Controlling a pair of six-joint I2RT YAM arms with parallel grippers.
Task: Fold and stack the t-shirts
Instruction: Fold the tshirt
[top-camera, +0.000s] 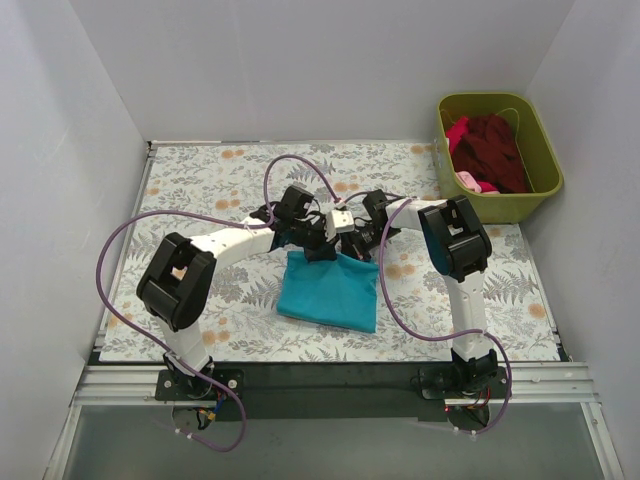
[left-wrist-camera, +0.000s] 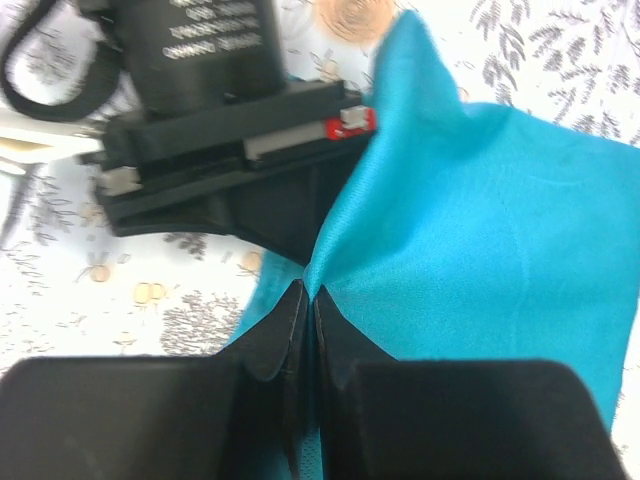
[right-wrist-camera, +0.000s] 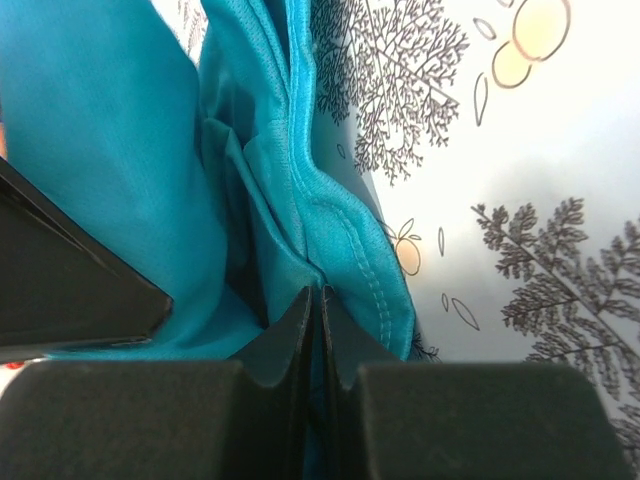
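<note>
Shirt: teal shirt (top-camera: 330, 295) is lying on the table (top-camera: 200, 180) | left gripper (left-wrist-camera: 308, 300) and right gripper (right-wrist-camera: 316, 298) are both pinching its far edge, close together | cloth is trailing from them toward the near side

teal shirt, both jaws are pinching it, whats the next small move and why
Probably open both jaws, letting go of the teal t-shirt. The left jaws and right jaws are each shut on its far edge, close together, while the rest lies on the table.
</note>
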